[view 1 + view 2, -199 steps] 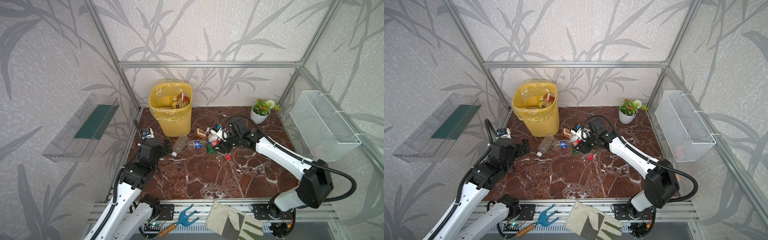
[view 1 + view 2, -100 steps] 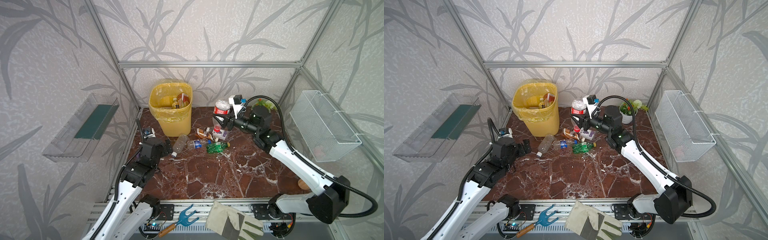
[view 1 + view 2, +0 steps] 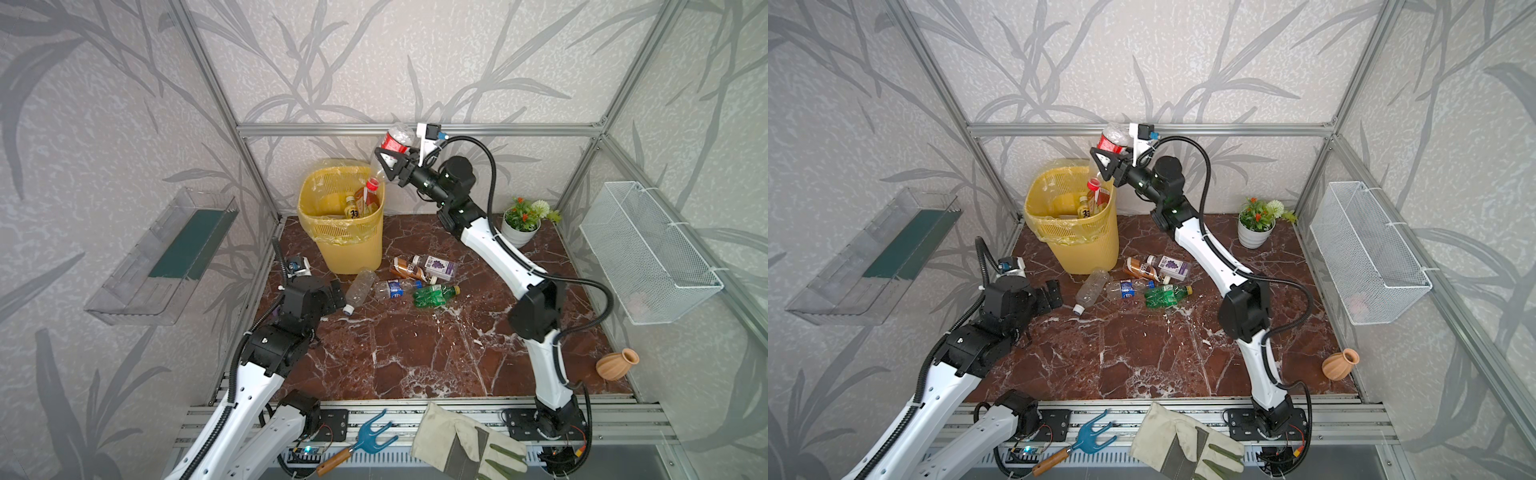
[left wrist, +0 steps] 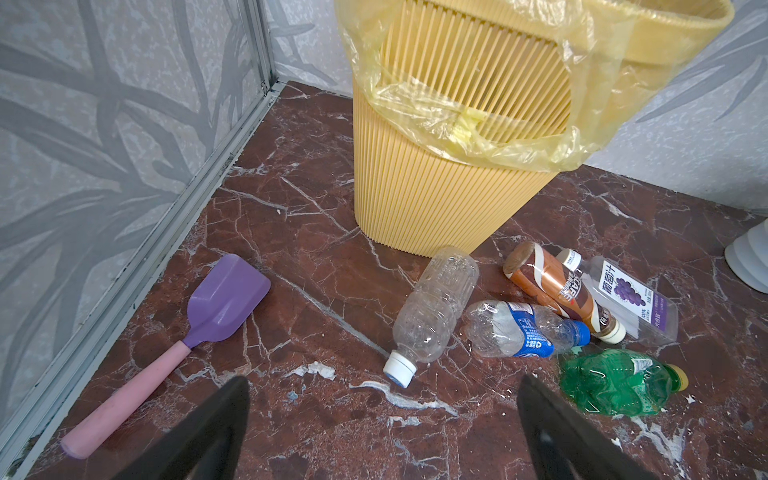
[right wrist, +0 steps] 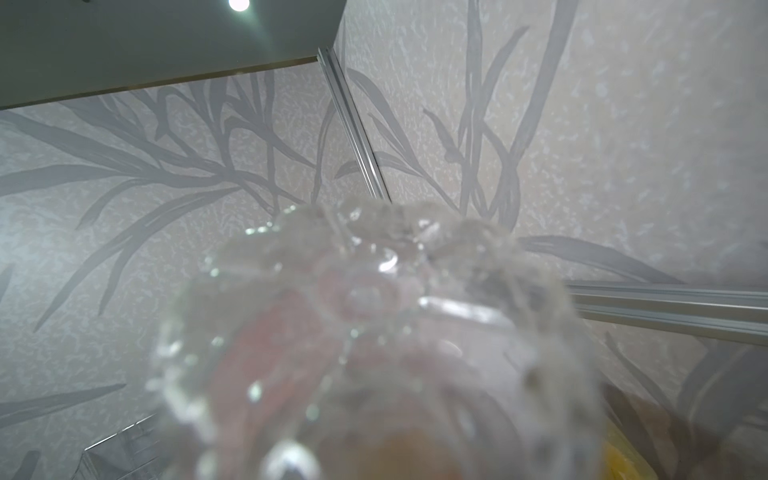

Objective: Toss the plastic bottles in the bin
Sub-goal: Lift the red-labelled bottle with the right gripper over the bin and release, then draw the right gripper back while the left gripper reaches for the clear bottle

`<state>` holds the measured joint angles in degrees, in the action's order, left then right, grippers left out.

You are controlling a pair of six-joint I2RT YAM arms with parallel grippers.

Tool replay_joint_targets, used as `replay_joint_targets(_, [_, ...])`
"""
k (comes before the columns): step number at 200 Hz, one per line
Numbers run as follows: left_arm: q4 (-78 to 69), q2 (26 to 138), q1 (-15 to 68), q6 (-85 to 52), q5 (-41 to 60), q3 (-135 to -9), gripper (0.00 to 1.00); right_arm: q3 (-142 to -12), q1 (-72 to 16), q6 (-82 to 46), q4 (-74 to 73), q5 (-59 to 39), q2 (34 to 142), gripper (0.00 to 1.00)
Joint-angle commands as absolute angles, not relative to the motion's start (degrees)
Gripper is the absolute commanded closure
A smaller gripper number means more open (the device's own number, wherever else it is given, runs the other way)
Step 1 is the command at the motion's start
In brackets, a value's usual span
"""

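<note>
Lifting the right claw (image 3: 388,162) high above the tabletop (image 3: 415,357), with a crushed red-labelled bottle (image 3: 392,142) tilting between its jaws. Giving no clear sign whether clenching on that bottle or loosening around it: impossible to tell from either top view. Showing it in the right wrist view only as a blurred clear mass close to the lens. Placing the yellow bin (image 3: 353,251) just below and slightly ahead of this claw, lined with a thin yellow bag and already holding several discarded bottles (image 3: 360,201).

Spreading the left claw (image 4: 382,415) wide and well above the marble, released and grasping nothing. Facing, just ahead of its tips, a clear unlabelled bottle (image 4: 434,307) with a white cap, lying on its side near the foot of the bin. Facing also, farther ahead and toward the right arm's side, a blue-labelled bottle (image 4: 523,330), a brown-labelled bottle (image 4: 557,286), a purple-labelled bottle (image 4: 631,297) and a crushed green bottle (image 4: 615,382), all lying close together. Leaving a purple spatula (image 4: 220,303) with a pink handle off to the claw's other side, beside the wall.
</note>
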<state>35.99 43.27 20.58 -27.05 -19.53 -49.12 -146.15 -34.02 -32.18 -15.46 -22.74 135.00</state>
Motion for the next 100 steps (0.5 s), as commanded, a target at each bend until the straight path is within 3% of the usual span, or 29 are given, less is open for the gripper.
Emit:
replay_joint_targets(1, [37.76, 42.6, 20.65, -27.94, -19.61, -49.64, 0.01, -178.71, -33.1, -34.79, 9.28, -26.4, 150.0, 0.03])
replay_joint_targets(13, [38.3, 41.67, 20.65, -28.24, -20.34, -49.39, 0.01, -164.78, -31.72, -40.79, 1.64, -26.0, 144.13, 0.01])
replay_joint_targets(33, [38.46, 39.77, 20.63, -28.2, -21.2, -48.62, 0.01, -149.76, -32.44, -33.67, -3.37, -22.4, 134.82, 0.01])
replay_joint_targets(75, [39.57, 39.38, 20.6, -28.42, -21.38, -49.0, 0.01, -168.24, -31.7, -29.11, 9.04, -24.76, 136.81, 0.01])
replay_joint_targets(100, [39.41, 39.74, 20.65, -28.82, -21.66, -48.73, 0.01, -164.56, -31.79, -26.27, 10.77, -25.91, 131.67, 0.01])
